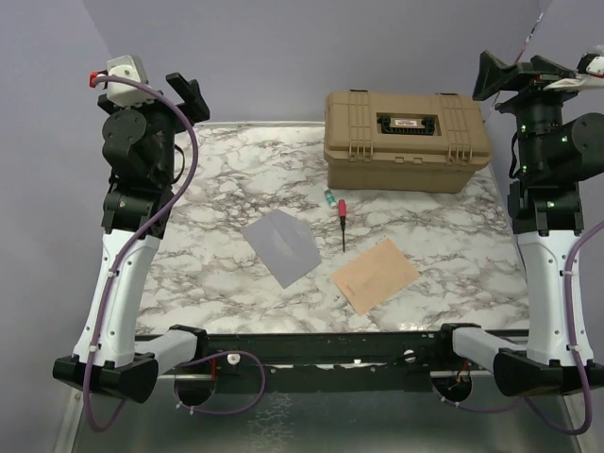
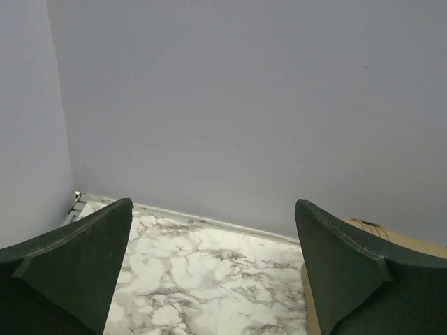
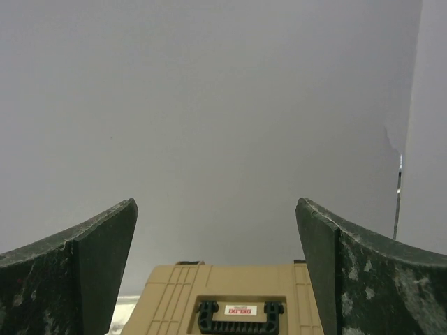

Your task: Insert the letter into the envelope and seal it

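Observation:
The grey envelope lies flat near the middle of the marble table, turned at an angle. To its right, closer to the front edge, lies the light tan letter, apart from the envelope. My left gripper is raised high at the far left, open, facing the back wall. High at the far right, my right gripper stands open too, with nothing between its fingers. Both are well away from the papers. Neither wrist view shows the letter or the envelope.
A big tan hard case with a black handle stands at the back right; it also shows in the right wrist view as the case. A red-handled screwdriver and a small green item lie between case and papers.

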Robot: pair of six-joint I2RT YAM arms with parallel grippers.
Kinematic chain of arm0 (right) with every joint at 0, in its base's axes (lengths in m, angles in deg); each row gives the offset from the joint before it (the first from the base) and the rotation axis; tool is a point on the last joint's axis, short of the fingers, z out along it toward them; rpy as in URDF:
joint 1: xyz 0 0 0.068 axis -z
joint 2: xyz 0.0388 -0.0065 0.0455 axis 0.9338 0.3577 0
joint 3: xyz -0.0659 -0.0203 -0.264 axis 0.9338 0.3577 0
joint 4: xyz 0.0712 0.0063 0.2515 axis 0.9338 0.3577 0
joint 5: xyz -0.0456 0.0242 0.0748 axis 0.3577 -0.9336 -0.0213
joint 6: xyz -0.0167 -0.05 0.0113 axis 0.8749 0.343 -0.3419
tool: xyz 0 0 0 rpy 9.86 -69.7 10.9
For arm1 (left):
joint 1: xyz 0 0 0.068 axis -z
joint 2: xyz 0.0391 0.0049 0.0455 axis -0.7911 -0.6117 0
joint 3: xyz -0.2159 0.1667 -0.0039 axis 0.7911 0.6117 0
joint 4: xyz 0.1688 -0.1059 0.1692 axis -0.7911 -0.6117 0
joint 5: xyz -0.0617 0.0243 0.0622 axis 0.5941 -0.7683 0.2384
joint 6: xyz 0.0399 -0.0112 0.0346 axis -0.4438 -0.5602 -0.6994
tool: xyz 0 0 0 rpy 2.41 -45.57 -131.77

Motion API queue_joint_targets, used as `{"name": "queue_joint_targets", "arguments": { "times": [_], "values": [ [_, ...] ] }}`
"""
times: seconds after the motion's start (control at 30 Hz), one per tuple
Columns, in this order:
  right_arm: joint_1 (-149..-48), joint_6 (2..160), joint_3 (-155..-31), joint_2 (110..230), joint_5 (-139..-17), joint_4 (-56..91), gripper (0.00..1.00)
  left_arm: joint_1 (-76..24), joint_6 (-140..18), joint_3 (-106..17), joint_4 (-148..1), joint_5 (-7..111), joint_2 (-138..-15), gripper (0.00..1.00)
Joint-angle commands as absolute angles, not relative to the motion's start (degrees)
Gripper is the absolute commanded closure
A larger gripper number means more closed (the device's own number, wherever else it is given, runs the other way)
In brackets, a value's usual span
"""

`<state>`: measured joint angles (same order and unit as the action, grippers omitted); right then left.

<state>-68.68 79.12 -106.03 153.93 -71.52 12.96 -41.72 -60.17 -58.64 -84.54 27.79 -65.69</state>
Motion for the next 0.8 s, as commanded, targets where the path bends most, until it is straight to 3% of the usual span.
{"name": "queue_joint_targets", "arguments": {
  "times": [0.0, 0.27, 0.5, 0.77],
  "values": [
    [-68.51, 75.27, -103.91, 154.6, -73.94, 16.25, 0.0, -41.91, -59.85, -57.81, -83.66, 32.55, -66.37, 0.01],
    [-68.51, 68.82, -98.85, 156.24, -85.71, 24.26, 0.0, -41.92, -54.24, -44.89, -77.01, 58.31, -67.45, 0.01],
    [-68.51, 63.42, -90.57, 154.37, -93.42, 27.01, 0.0, -41.92, -47.29, -37.17, -75.61, 58.34, -69.1, 0.01],
    [-68.62, 58.21, -85.49, 153.5, -90.9, 42.86, 0.11, -41.32, -49.82, -32.88, -75.66, 73.17, -71.48, 0.01]
  ]
}}
